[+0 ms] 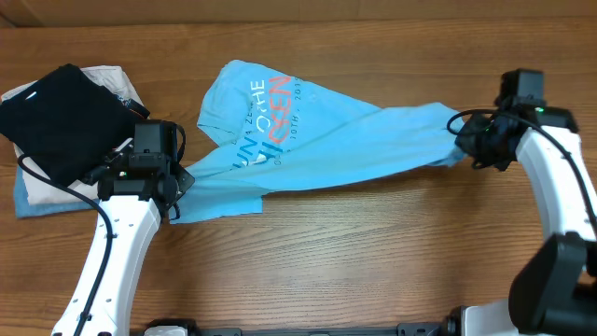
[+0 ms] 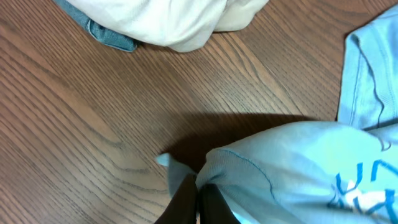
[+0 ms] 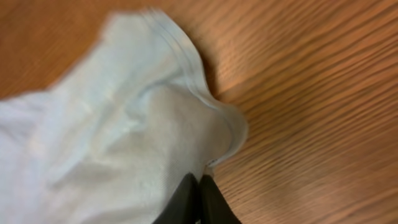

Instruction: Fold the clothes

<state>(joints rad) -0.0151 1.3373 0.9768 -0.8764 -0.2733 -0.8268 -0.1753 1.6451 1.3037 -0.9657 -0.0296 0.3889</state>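
The sky-blue T-shirt (image 1: 308, 140) is stretched across the middle of the tabletop (image 1: 373, 261), from near the left edge to near the right edge; it is bunched and creased, not flat; white and orange-red lettering is seen face up on the part toward the far edge. The left pincer (image 1: 175, 187) is closed on the shirt's left end; in the left wrist view the dark fingers (image 2: 183, 202) are pressed together with a fold of blue fabric pinched between them; a shadow is thrown on the wood beneath the cloth. The right pincer (image 1: 462, 131) is closed on the shirt's right end, near the right edge of the tabletop; in the right wrist view a hemmed edge is gripped between the closed fingertips (image 3: 214, 202); that view is blurred and the fabric is washed out to near white. A pile of folded garments is placed at the far left corner; a black garment (image 1: 61, 117) is laid on a cream garment (image 1: 112, 79); a blue piece (image 1: 37, 205) is seen under them at the front, and what it is cannot be told; the pile is set apart from the shirt.
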